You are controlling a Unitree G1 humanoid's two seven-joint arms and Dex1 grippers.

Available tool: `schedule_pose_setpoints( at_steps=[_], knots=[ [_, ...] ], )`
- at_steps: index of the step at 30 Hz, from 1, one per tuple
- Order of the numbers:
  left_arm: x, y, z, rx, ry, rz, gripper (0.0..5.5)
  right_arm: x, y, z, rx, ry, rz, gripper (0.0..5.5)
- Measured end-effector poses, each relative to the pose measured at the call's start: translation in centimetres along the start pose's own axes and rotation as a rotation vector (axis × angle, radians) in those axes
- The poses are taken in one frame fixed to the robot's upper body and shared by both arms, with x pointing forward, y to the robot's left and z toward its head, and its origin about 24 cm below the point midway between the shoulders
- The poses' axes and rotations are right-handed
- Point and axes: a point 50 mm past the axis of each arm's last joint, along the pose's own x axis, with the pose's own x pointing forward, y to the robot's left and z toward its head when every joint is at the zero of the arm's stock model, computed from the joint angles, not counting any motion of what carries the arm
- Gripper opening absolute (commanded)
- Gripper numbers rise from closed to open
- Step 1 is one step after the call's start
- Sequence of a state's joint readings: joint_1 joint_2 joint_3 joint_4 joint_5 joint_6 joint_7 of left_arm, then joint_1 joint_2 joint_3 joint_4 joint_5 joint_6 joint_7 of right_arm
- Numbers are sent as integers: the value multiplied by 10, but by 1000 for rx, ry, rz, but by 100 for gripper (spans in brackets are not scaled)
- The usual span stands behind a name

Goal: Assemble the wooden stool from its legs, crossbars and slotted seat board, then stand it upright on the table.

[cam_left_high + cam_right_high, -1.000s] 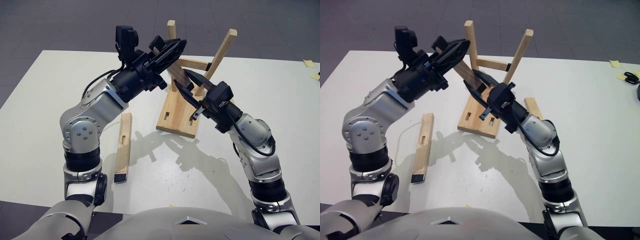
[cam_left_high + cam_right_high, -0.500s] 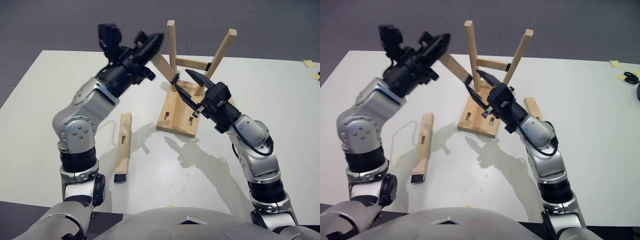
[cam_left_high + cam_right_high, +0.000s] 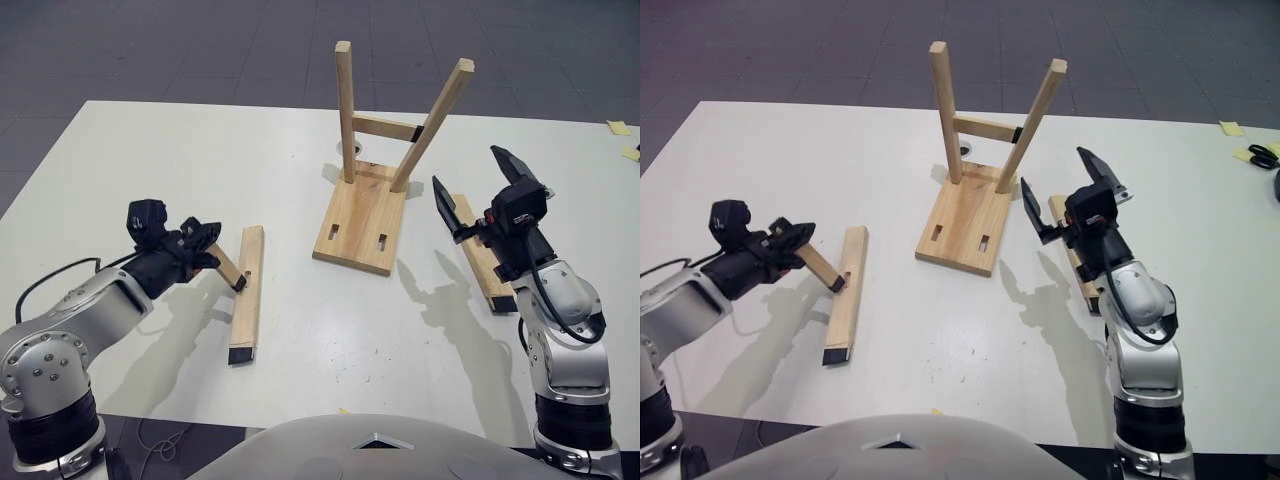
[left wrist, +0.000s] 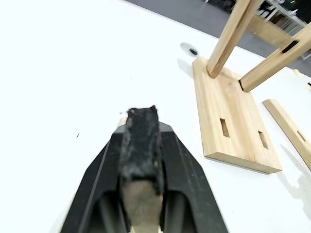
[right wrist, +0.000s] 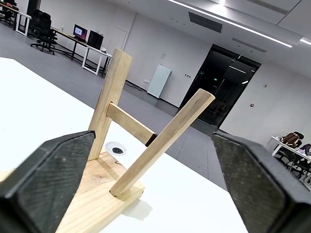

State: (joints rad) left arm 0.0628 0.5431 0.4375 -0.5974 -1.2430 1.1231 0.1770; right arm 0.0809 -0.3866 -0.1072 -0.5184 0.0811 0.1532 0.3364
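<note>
The seat board [image 3: 358, 222] is lying flat near the middle of the white table [image 3: 150, 150], and two uprights are standing out of its far end. The left leg [image 3: 344, 110] is rising almost straight, the right leg [image 3: 432, 125] is leaning outward, and a crossbar [image 3: 383, 127] is joining them partway up. Two slots at the board's nearer end are sitting open. The left gripper [image 3: 205, 248] is hovering low over the left side of the table, its fingers clamping tight on a short bar [image 3: 226, 266]. That bar is slanting down toward the tabletop, and its dark tip is sitting right at the edge of a slotted leg [image 3: 247, 290] lying flat to the left of the board; whether the two are touching I cannot tell. The right gripper [image 3: 478, 190] is hanging just to the right of the board, its fingers spreading wide with nothing between them. Below it another loose leg [image 3: 478, 252] is lying flat on the table, just beside the board's right edge.
</note>
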Motion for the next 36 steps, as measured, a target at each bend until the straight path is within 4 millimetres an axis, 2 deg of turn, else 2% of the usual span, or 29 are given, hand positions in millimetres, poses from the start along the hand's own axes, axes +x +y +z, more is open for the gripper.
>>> schedule_pose_setpoints(
  at_steps=[3, 9, 15, 21, 24, 27, 31, 36],
  knots=[
    [4, -5, -3, 3, 3, -13, 42, -2, 1, -1, -3, 9, -9, 539],
    [15, -10, -3, 73, -34, -17, 42, -1, 3, -1, -6, 9, -7, 540],
    [38, -4, 13, 284, -107, -22, 42, 4, 9, 1, 1, -8, 16, 540],
    [54, 1, 29, 367, -184, -39, 42, 11, 12, 1, 2, -23, 41, 540],
    [52, -3, 43, 316, -291, -61, 42, 12, 14, 1, -2, -26, 50, 540],
    [51, -5, 44, 168, -361, -55, 42, 13, 14, 1, -8, -28, 52, 540],
    [49, -4, 30, 23, -361, 34, 42, 13, 15, 2, -15, -34, 53, 540],
    [45, 3, 12, -37, -333, 195, 42, 12, 15, 1, -21, -32, 50, 540]
  ],
)
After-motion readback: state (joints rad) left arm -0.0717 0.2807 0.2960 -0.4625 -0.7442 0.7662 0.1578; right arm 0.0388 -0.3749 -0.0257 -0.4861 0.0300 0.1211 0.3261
